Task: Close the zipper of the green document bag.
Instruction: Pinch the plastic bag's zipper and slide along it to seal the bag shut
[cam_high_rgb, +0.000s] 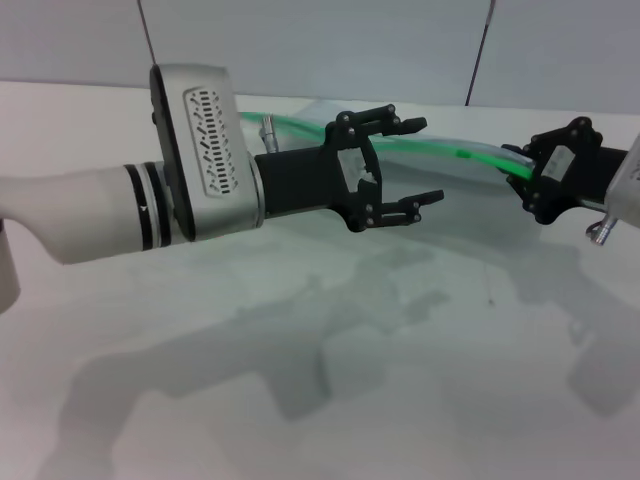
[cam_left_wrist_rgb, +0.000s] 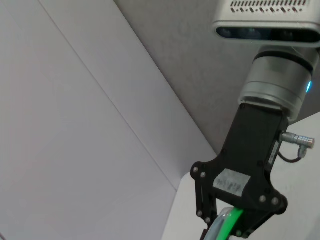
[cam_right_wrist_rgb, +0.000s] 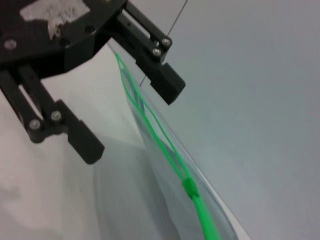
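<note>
White table (cam_high_rgb: 400, 400); grey panelled wall (cam_high_rgb: 330, 50) behind.

A: Head view looks forward and down from above; both arms enter it.

B: Left wrist view faces the right gripper (cam_left_wrist_rgb: 227, 227) closely; right wrist view closely faces the left gripper (cam_right_wrist_rgb: 132, 120); all share the zipper (cam_right_wrist_rgb: 175, 160)

Left arm reaches across in front of the body, wrist level; left gripper (cam_high_rgb: 412, 162) has both fingers spread wide, nothing between them. Right gripper (cam_high_rgb: 527, 170) faces it from the opposite side, fingers pinched together on the green document bag (cam_high_rgb: 440, 148)
</note>
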